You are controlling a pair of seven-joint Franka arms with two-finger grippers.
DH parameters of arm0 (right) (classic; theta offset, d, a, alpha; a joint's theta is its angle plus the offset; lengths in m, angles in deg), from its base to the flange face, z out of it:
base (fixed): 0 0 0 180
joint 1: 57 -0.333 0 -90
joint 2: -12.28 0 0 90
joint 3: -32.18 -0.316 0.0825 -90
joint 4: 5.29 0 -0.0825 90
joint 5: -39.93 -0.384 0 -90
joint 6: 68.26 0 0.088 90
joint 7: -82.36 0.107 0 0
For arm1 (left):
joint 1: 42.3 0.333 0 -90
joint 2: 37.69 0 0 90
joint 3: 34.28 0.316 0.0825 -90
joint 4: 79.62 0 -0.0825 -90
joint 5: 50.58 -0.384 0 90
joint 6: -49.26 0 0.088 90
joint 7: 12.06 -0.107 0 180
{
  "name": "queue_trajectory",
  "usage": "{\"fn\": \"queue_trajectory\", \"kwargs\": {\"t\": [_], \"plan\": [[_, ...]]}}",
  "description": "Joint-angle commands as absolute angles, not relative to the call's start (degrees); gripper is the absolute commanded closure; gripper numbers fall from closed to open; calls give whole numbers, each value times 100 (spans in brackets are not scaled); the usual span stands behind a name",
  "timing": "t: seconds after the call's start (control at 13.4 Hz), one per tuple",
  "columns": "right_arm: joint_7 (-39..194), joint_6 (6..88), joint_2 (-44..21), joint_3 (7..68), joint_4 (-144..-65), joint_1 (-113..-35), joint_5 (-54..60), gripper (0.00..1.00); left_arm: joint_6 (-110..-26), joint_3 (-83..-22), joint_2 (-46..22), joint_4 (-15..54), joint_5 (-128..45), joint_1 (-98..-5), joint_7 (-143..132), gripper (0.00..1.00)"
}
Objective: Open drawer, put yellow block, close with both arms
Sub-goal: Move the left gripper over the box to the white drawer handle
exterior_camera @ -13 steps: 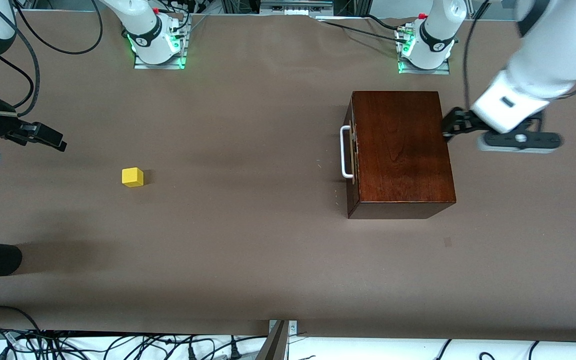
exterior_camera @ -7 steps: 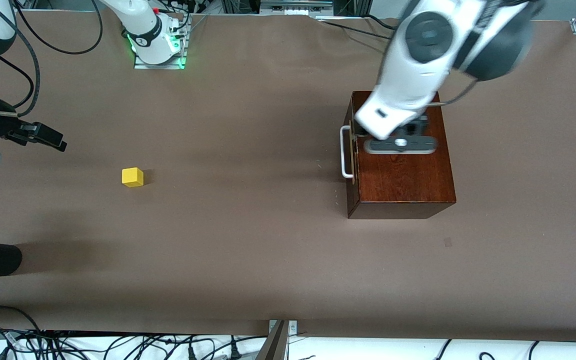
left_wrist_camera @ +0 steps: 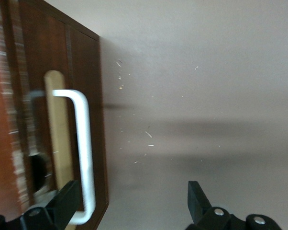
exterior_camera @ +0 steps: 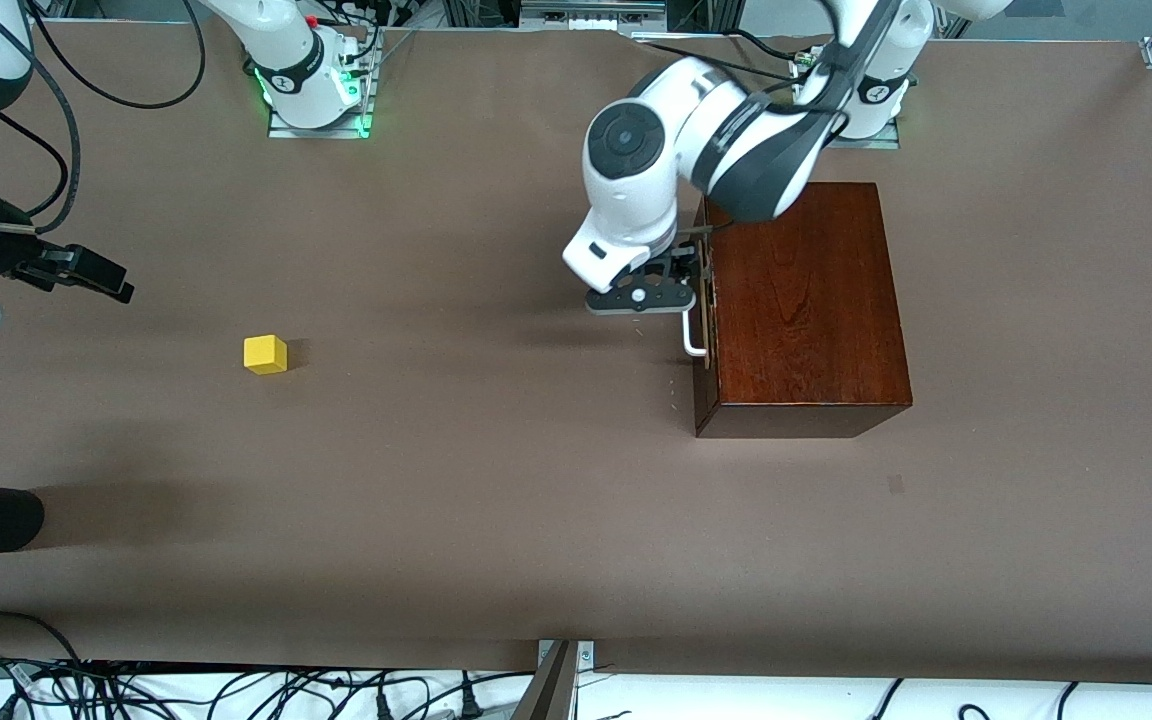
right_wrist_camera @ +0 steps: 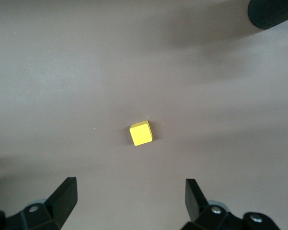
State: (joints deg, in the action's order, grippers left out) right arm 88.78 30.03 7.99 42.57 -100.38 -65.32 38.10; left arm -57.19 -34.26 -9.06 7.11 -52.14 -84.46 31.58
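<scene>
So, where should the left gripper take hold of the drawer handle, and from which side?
Grip the handle at the middle of its long white bar, coming from in front of the drawer, fingers across the bar. It is a U-shaped bar standing off the front, so a finger fits in the gap. The left gripper is open, already close.

Brown table (exterior_camera: 496,500) — yellow block (exterior_camera: 265,354), wooden box (exterior_camera: 801,300)

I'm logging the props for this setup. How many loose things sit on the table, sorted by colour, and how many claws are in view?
Yellow: 1, the yellow block
Reddish-brown: 1, the wooden box with its drawer shut
Black claws: 2, the left claw open at the white handle, the right claw open, waiting
Total: 4
</scene>
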Motion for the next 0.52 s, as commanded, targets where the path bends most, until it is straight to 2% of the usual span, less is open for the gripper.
{"fn": "queue_trajectory", "kwargs": {"t": [0.0, 0.45], "plan": [[8851, 2921, 789, 4229, -9986, -6482, 3764, 0, -5928, -3436, -781, 844, -5654, -8483, 3206, 0], [8851, 2921, 780, 4229, -9994, -6482, 3773, 0, -5885, -3454, -745, 1134, -5901, -8413, 2828, 0]]}}
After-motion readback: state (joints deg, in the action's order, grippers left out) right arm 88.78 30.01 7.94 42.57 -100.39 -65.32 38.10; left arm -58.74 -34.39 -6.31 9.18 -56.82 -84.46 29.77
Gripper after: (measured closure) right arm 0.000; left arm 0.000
